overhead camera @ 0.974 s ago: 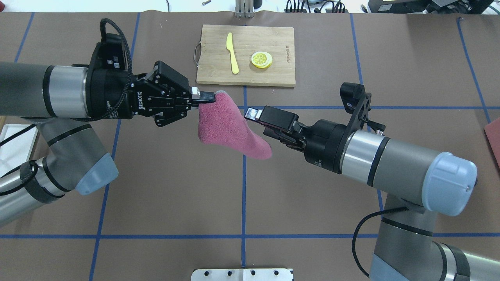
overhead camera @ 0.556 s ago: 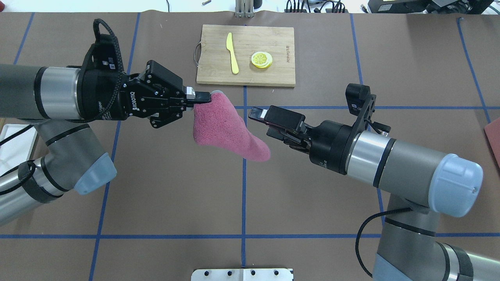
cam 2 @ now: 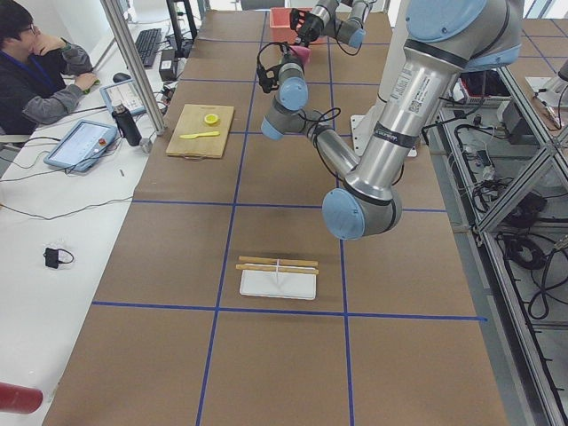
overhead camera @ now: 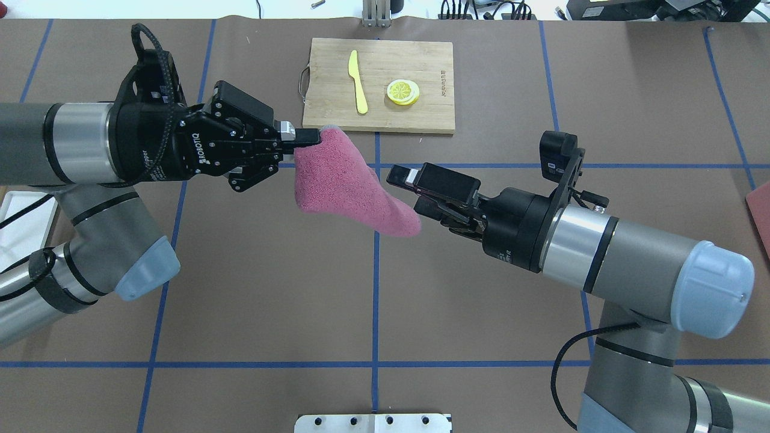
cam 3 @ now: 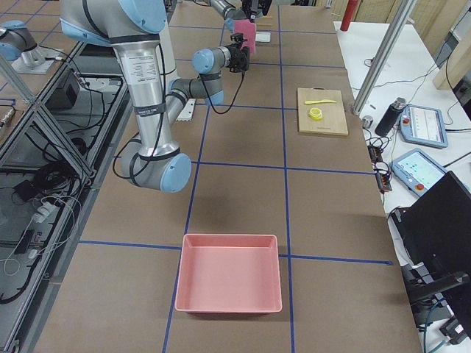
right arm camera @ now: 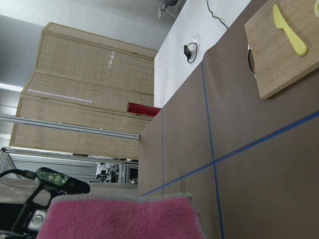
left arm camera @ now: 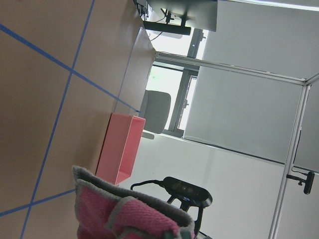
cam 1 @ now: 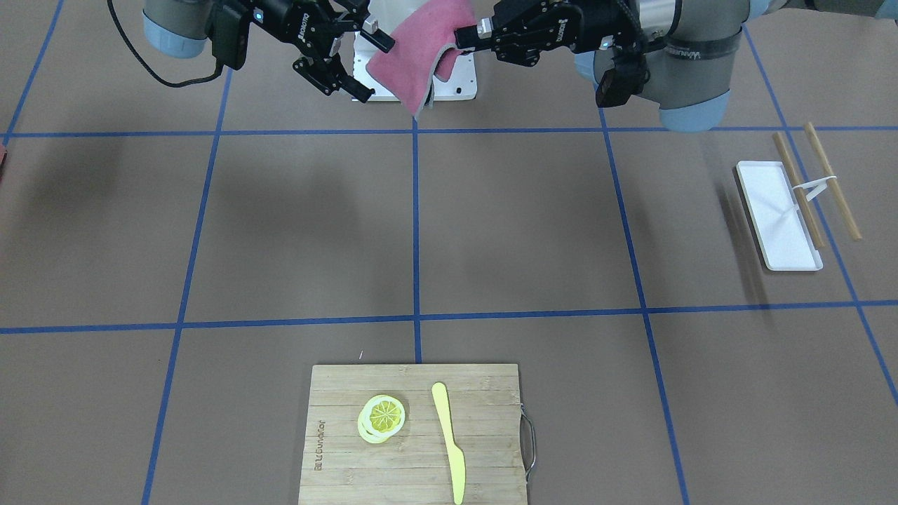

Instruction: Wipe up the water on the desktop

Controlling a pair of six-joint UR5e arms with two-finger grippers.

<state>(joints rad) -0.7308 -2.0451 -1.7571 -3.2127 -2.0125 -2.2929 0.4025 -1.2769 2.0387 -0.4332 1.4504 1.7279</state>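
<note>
Hanging above the brown desktop (overhead camera: 481, 90) with its blue tape lines, a pink cloth (overhead camera: 337, 186) is pinched at one corner by the left gripper (overhead camera: 310, 137), marked ROBOTIQ. The right gripper (overhead camera: 406, 191) has its fingers spread beside the cloth's lower end. Lettering on the cutting board (overhead camera: 379, 114) is too small to read. Wide desktop stretches toward the robot.

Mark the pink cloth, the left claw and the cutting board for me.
pink cloth (overhead camera: 343, 189), overhead view, middle of the hanging fabric.
left claw (overhead camera: 308, 138), overhead view, between the fingertips pinching the cloth's corner.
cutting board (overhead camera: 391, 54), overhead view, bare wood near its far edge.
</note>
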